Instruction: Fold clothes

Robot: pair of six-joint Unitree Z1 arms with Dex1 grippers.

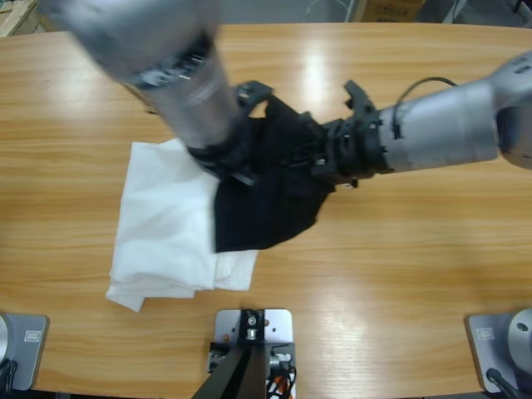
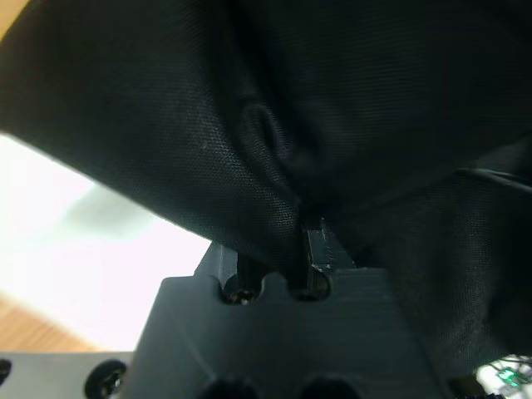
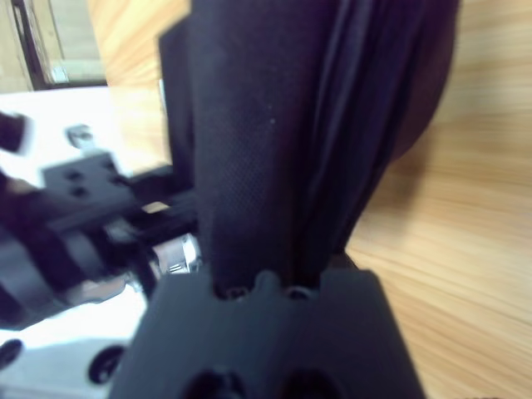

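Bare table lies open to the right and front of the black shirt, and along the far edge. The white garment pile blocks the left side, touching the shirt. Both arms crowd the space above the shirt.

Lab: robot arms, wooden table

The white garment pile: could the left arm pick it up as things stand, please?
Probably not yet: the left gripper is shut on the black shirt, which drapes over the right side of the white garment pile.
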